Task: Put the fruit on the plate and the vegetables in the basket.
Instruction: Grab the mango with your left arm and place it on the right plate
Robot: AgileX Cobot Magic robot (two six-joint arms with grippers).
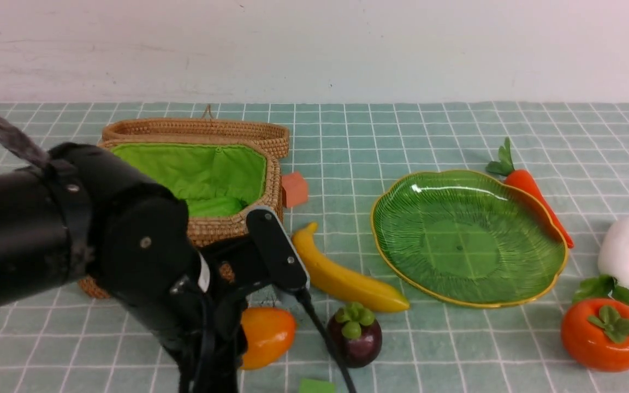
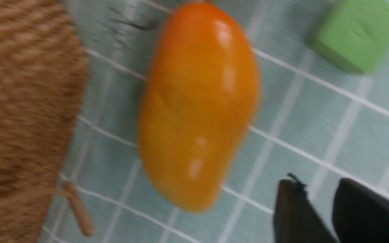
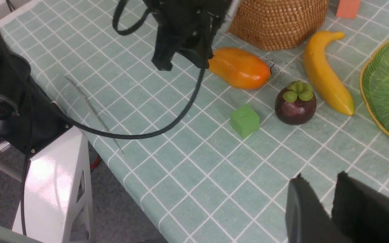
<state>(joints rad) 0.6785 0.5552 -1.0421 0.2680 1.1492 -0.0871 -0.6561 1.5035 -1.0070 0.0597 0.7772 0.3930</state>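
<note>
Well left of the plate (image 1: 456, 240), the basket (image 1: 271, 164) stands with its lid thrown back, so the green lining is open from above. A paler green shape lies at its bottom, perhaps the gourd, though I cannot tell. The left claw (image 2: 316, 182) hangs over the mango (image 1: 265, 335), which lies on the tabletop left of the plate and nearer the robot. Its fingers stand a narrow gap apart with nothing between them, and the mango lies just beside them, not gripped. The aim appears to be that fruit, judging by where the claw hangs. Closer to the plate, the banana (image 1: 347, 273) lies slantwise with its tip near the plate's left rim, and the mangosteen (image 1: 357, 335) sits cap-up a little nearer the robot. The plate itself holds nothing, so none of the fruit is sorted yet. The carrot (image 1: 538, 202) lies along the plate's far right rim, seemingly touching it. The radish (image 1: 627, 250) and the persimmon (image 1: 605, 334) sit right of the plate. The right claw (image 3: 317, 179) hangs above the tabletop on the robot's side of the plate, narrowly parted and empty, seemingly waiting.
</note>
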